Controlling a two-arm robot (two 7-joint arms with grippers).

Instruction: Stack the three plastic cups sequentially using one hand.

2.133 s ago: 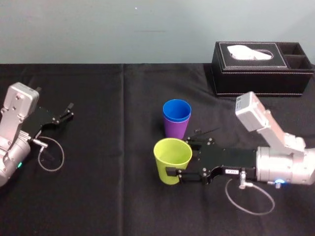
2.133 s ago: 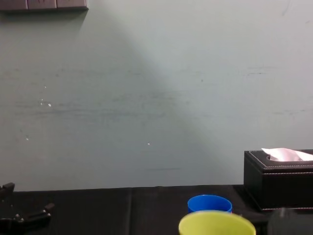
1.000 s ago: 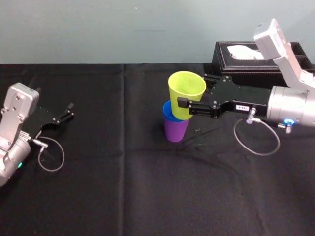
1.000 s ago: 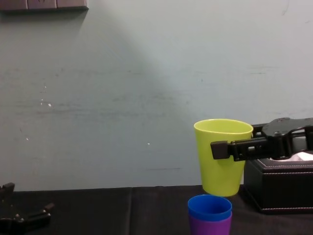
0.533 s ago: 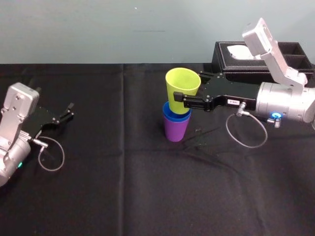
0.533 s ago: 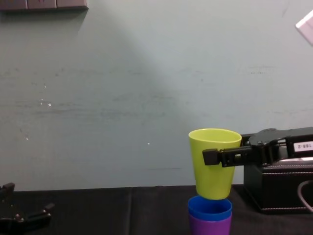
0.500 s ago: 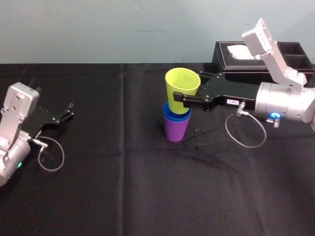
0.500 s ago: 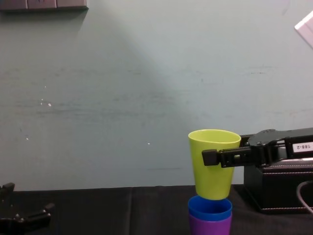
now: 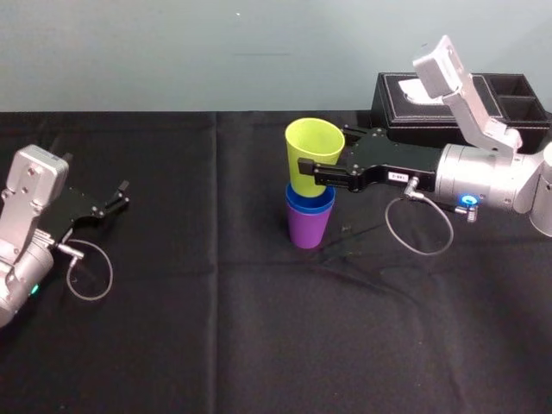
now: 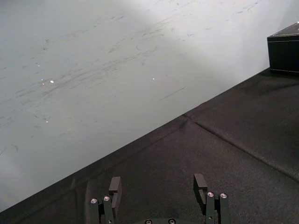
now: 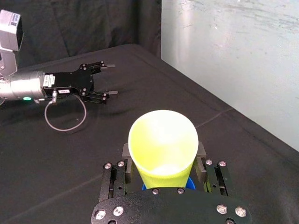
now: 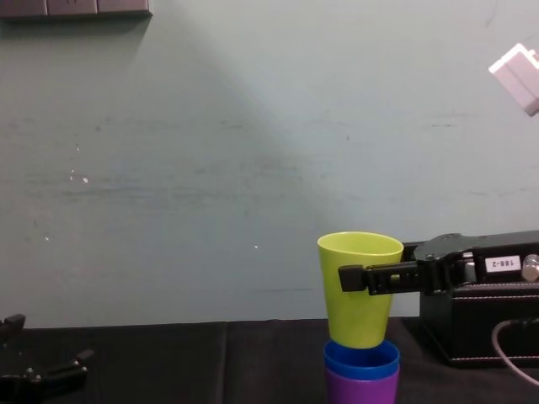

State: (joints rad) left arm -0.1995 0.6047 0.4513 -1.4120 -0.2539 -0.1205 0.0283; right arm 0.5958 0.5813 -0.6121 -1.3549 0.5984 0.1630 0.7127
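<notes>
The left gripper (image 9: 116,197) is parked, fingers apart, well left of the purple cup (image 9: 308,228). The blue cup (image 9: 310,200) is nested in the purple cup. Directly above it, the yellow cup (image 9: 312,155) is clamped by the right gripper (image 9: 317,172), its base at the blue rim. The last stacking step is judged in hand, so a straight descent, then release, is called for. The box (image 9: 392,99) lies beyond, to the right.

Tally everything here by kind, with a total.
Cups: 3 (yellow-green held by the right gripper at the mouth of the blue, which is nested in the purple)
Tissue box: 1
Grippers: 2 (left gripper parked open at the table's left)
Total: 6
</notes>
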